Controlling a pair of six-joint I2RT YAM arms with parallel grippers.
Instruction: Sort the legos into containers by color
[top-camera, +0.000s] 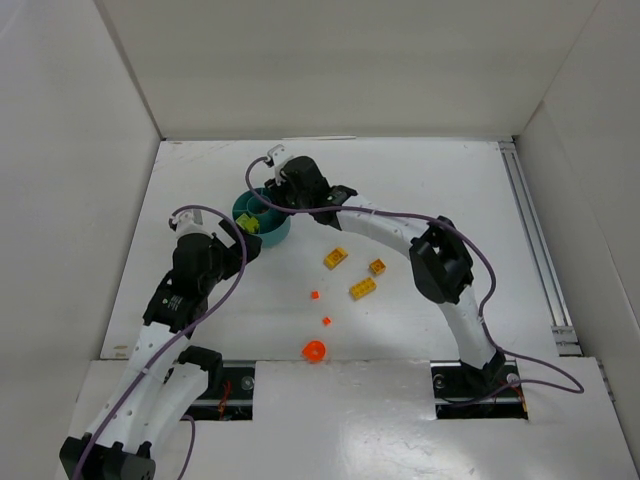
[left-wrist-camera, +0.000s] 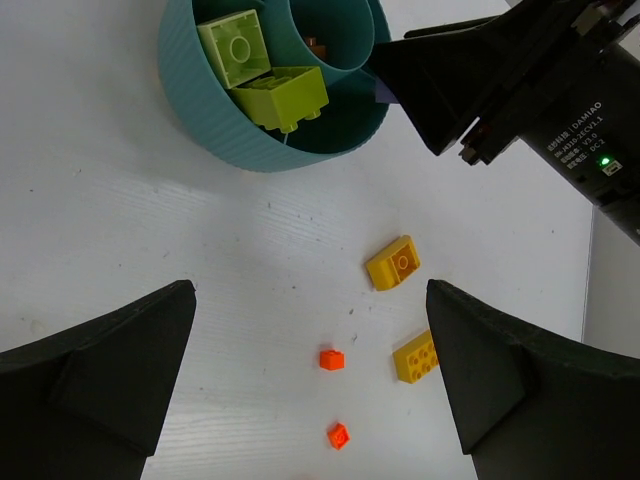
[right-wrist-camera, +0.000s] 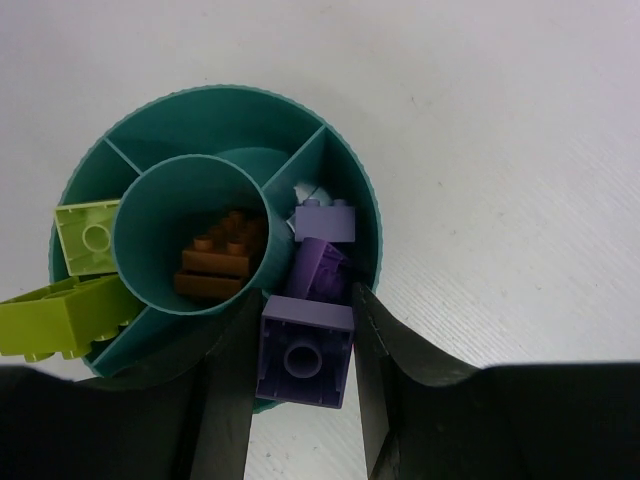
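Purple lego (right-wrist-camera: 305, 362) is clamped in the right gripper (right-wrist-camera: 300, 335) above the teal dish (right-wrist-camera: 215, 100) towards the table's (top-camera: 450, 200) far-left corner, apparently straddling the purple compartment's (right-wrist-camera: 322, 172) outer wall, so release may tip it outside; left gripper (left-wrist-camera: 310, 300) stands wide and empty.

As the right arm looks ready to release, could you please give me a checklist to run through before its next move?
1. Grip of right gripper on purple brick: ok.
2. Brick over the purple section of the dish: ok.
3. Brick clear of the outer rim: cannot tell.
4. The left gripper open, apart from the right one: ok.
5. All yellow bricks sorted: not ok, some lie on the table.
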